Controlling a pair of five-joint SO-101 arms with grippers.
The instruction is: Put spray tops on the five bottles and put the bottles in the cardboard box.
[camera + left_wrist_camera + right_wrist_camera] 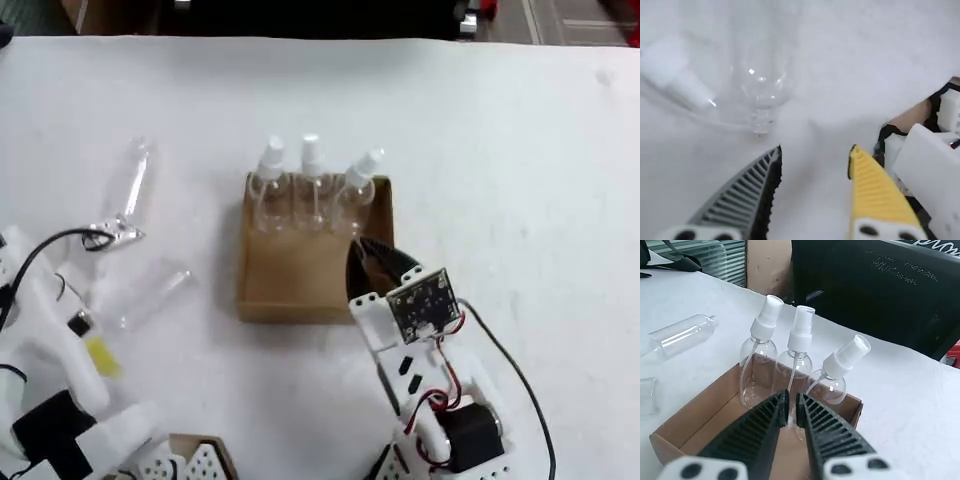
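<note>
Cardboard box (262, 295), brown and open-topped, sat mid-desk on the white desk (500, 120). Three clear plastic bottles with white spray tops (312, 200) stood in a row against its far wall. The one on the right arm's side leaned, top tilted outward. Packing the row at the far wall looked deliberate, since it gave room in the near half for two more. So three of five were done, by my read. Two clear bottles without tops lay on their sides on the desk, on the left arm's side and apart from the box: the farther bare bottle (128, 185) and the nearer bare bottle (152, 290). Lying flat stopped them tipping, but each would need standing up or holding before a top could go on. Left end effector (815, 150) was open and empty, grey and yellow fingers well apart. It sat low over the desk with a bare bottle's neck (760, 117) pointing at it, probably lined up for a pick. A blurred white piece (670, 75) beside that bottle might have been a spray top; couldn't tell. Right end effector (791, 396) hung over the box's near half facing the row, black fingers all but closed on nothing. It touched no bottle.
</note>
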